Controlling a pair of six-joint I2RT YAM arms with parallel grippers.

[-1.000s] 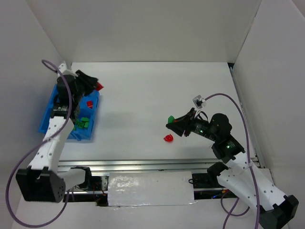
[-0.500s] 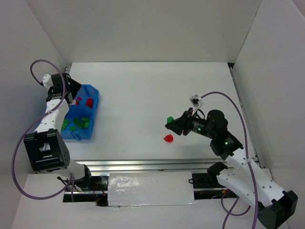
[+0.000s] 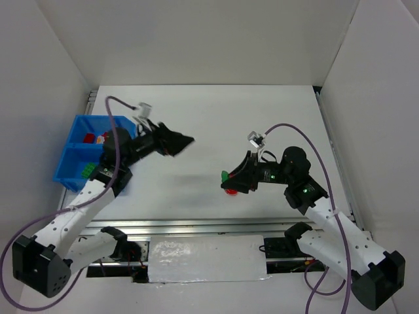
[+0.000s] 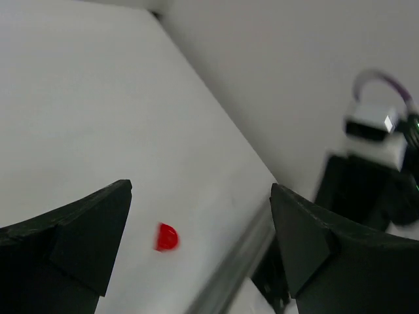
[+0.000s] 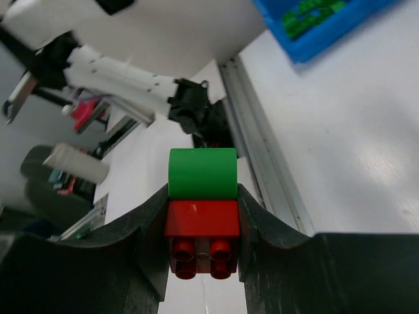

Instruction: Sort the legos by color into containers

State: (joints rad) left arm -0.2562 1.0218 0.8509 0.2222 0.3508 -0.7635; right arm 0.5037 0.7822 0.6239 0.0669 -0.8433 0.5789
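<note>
Left tool (image 3: 182,140): fingers spread wide, nothing between them. Hangs over the bench (image 3: 262,118), just beside the blue bin (image 3: 64,163), pointing toward the bench's middle.

Right tool (image 3: 230,178): pinching a two-brick stack (image 5: 202,196), a green brick joined to a red one, gripped at the red one. Hangs high near the bench's middle.

Loose red brick (image 4: 166,237): lies alone on the bench, below the right tool's tip.

Blue bin: left side of the bench. Red legos (image 3: 91,137) in the far compartment, green legos (image 3: 85,171) in the near one.

Step in hand (judged): final pieces. The left arm seems set to take the green brick, while the right holds a mixed stack that suits neither compartment whole.

Next move calls for: open fingers brought level astride the green brick in the right tool. The stack probably needs splitting first.

View notes: only the right wrist view shows the held piece as two joined colours. The left wrist and top views show the loose brick lying free. Only the top view shows both compartments.
</note>
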